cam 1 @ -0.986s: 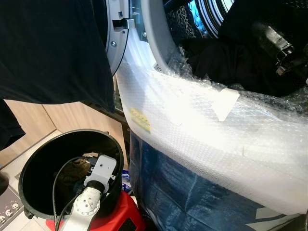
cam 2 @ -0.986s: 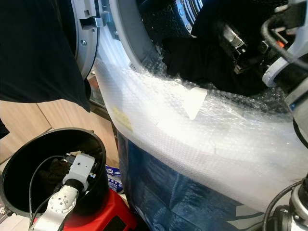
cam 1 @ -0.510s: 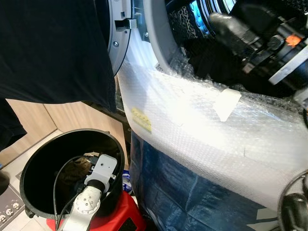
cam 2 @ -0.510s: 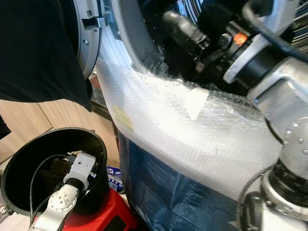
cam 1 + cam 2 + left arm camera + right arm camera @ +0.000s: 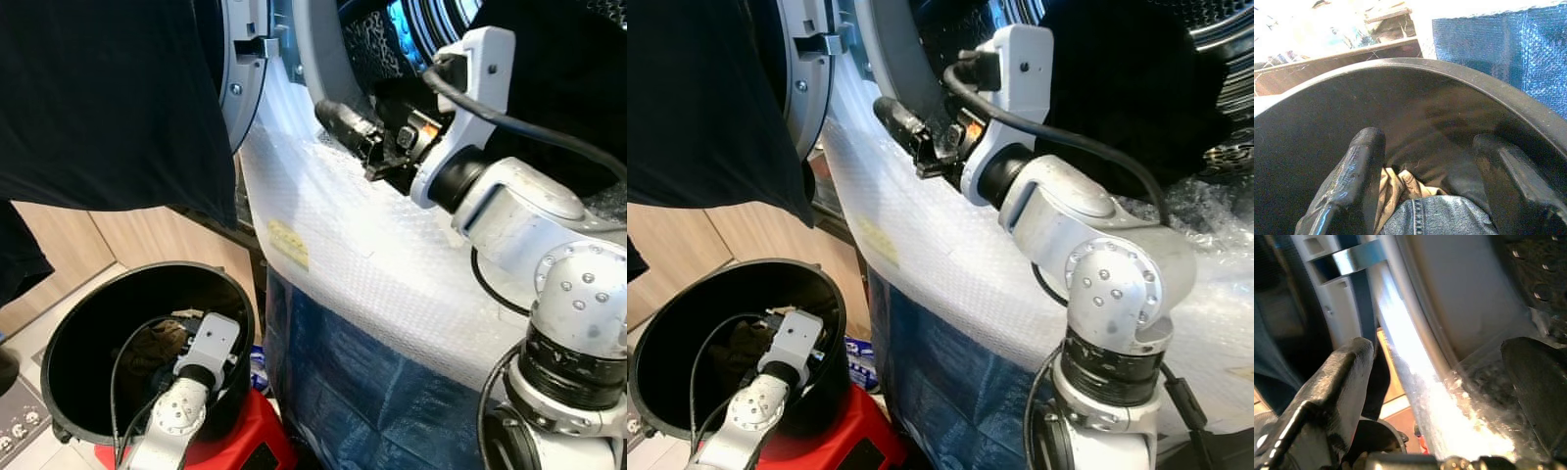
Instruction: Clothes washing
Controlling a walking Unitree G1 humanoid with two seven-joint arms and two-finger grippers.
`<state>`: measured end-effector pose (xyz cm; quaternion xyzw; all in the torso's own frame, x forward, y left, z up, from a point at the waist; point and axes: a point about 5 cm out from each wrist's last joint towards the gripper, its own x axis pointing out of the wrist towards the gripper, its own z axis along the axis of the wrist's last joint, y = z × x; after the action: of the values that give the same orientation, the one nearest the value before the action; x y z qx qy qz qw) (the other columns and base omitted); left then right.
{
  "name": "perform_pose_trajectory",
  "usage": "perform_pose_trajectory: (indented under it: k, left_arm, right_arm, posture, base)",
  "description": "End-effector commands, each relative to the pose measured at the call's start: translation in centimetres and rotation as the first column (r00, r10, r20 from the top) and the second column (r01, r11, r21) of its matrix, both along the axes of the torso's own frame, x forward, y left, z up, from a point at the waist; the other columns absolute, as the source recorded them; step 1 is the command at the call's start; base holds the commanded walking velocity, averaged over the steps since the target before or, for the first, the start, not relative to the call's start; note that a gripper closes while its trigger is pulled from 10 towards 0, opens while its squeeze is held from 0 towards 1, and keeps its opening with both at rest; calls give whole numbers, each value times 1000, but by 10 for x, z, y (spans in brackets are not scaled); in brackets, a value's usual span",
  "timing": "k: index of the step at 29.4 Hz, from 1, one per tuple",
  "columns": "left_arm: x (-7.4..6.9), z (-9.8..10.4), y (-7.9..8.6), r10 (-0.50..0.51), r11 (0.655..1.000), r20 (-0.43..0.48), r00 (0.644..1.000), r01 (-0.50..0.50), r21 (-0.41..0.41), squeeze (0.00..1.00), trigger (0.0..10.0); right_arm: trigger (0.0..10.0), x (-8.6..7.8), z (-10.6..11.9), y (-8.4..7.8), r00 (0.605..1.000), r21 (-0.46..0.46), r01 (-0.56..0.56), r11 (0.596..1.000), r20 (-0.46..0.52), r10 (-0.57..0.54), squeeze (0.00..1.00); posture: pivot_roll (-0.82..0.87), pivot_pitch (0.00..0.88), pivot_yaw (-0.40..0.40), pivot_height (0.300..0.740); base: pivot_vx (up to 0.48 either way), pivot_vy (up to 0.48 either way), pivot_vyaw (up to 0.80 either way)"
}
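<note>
The right gripper (image 5: 1437, 396) hangs at the washer's door rim (image 5: 318, 69), fingers spread and holding nothing, just above the bubble wrap (image 5: 362, 245) draped over the front. Behind it, inside the drum (image 5: 1215, 20), lies a heap of dark clothes (image 5: 1117, 88). Ahead of its fingertips stands the open door (image 5: 240, 88), over which a dark garment (image 5: 108, 98) hangs. Below the wrap is a blue tarp (image 5: 343, 382). The left gripper (image 5: 1425, 186) is down inside the black bucket (image 5: 69, 323), fingers apart over jeans (image 5: 1435, 215) and a tan cloth (image 5: 1398, 186), with the bucket wall close in front. The bucket sits on a red stand (image 5: 245, 441).
</note>
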<state>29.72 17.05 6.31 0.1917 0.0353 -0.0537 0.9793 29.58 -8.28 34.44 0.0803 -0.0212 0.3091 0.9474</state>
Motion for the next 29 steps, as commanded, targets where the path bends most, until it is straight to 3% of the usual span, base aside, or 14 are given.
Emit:
perform_pose_trajectory:
  k: [1,5,12,17,20,24,29]
  left_arm:
    - [-3,-5,-3,-9,1000,-16,1000,9,12,0,10000]
    - [-4,-7,-4,-5,1000,-20,1000,6,6,0,10000]
    - [-4,-7,-5,-8,1000,-20,1000,8,-1,0,10000]
    - [-3,-5,-5,-5,1000,-13,1000,5,-3,0,10000]
    - [-3,-5,-4,-5,1000,-14,1000,5,-3,0,10000]
    - [-3,-5,-4,-7,1000,-15,1000,7,-5,0,10000]
    - [-2,-5,-7,-13,1000,-18,1000,13,-8,0,10000]
  right_arm:
    - [10000,1,6,0,999,-8,38,999,1,-38,0]
    - [10000,10,16,-14,989,-8,149,989,15,-149,0]
    - [10000,12,23,-31,973,-48,227,973,46,-225,0]
    - [10000,13,21,-60,945,-103,326,940,35,-324,0]
    - [10000,8,27,-68,948,-88,317,944,32,-316,0]
    - [10000,1,28,-65,972,-80,236,969,-3,-237,0]
    - [10000,-2,29,-66,977,-82,212,974,-15,-214,0]
  posture:
    - [-5,103,-43,740]
    - [-6,105,-44,740]
    - [-12,104,-43,740]
    - [-16,114,-43,740]
    - [-22,115,-41,740]
    - [-30,117,-41,740]
    - [-38,113,-40,740]
  base:
    - [0,0,0]
    - [0,0,0]
    - [0,0,0]
    - [0,0,0]
    - [0,0,0]
    - [0,0,0]
    - [0,0,0]
